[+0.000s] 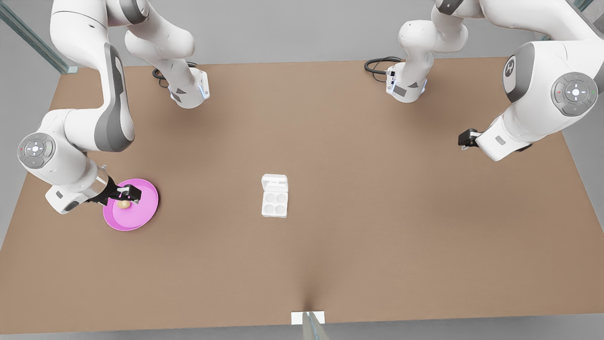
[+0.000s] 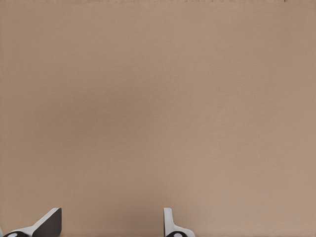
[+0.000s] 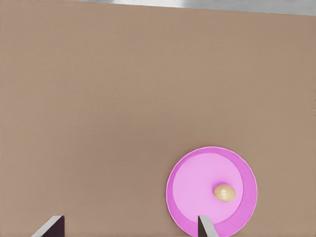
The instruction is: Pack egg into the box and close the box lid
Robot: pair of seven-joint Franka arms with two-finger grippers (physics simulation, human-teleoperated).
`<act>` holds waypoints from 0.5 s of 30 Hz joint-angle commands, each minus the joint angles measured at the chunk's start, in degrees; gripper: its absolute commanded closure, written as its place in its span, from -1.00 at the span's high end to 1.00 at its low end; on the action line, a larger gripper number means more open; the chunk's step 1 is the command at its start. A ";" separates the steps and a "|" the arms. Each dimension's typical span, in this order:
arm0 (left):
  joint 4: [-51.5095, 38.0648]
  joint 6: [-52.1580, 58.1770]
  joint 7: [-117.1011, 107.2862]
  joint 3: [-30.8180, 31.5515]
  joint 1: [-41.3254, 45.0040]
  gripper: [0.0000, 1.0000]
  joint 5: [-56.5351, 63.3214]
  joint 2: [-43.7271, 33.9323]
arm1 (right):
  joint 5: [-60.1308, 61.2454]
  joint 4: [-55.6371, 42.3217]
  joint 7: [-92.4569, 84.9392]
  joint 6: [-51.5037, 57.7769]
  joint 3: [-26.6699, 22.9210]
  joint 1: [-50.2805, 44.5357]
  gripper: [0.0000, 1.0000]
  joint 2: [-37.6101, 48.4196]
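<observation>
The tan egg [image 1: 123,204] lies on a round pink plate [image 1: 141,215] at the front view's left. My right gripper [image 1: 130,194] hovers high over that plate, well above the egg and open; its wrist view shows the egg [image 3: 223,192] on the plate [image 3: 187,190] ahead of the spread fingertips [image 3: 205,228]. In the table's middle sits the white box [image 1: 274,203], its four cups empty and its lid [image 1: 274,182] folded open flat toward the far side. At the front view's right, my left gripper [image 1: 466,139] waits, open, above bare table [image 2: 158,98].
Both arm bases stand at the table's far edge, each with a black cable [image 1: 377,63] beside it. A white marker [image 1: 308,317] with a thin post sits at the near edge. Brown tabletop [image 1: 377,236] stretches between plate, box and the waiting arm.
</observation>
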State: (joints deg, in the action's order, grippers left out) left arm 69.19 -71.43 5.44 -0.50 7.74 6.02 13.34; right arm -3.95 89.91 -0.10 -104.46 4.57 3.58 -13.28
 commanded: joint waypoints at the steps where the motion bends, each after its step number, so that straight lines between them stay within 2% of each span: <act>1: -0.02 -0.20 1.50 -0.02 0.00 1.00 0.04 -0.07 | -0.01 0.00 -0.43 -0.39 0.00 0.03 1.00 0.10; 4: -0.02 0.06 1.59 -0.02 0.00 1.00 0.13 -0.07 | -0.10 0.00 -0.34 4.61 0.00 0.38 1.00 -0.87; 6: -0.02 0.50 1.59 -0.02 0.00 1.00 0.13 -0.07 | 0.61 1.14 0.01 6.47 0.00 2.31 1.00 -5.08; 9: 0.24 1.11 1.59 -0.02 -0.18 1.00 0.13 0.11 | -1.59 13.98 -2.45 -13.13 -0.08 9.34 1.00 -7.02; 12: 0.24 1.73 1.59 -0.02 -0.27 1.00 0.13 0.19 | -1.77 13.72 -11.15 -26.58 -0.08 13.39 1.00 -14.58; 15: 0.24 1.64 1.68 -0.02 -0.36 1.00 0.13 0.55 | -1.94 13.63 -22.39 -32.64 -0.08 15.05 1.00 -16.77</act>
State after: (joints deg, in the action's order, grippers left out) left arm 69.46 -70.23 6.34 -0.53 7.38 6.12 13.91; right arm -5.67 103.55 -4.54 -122.91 4.48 18.26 -29.44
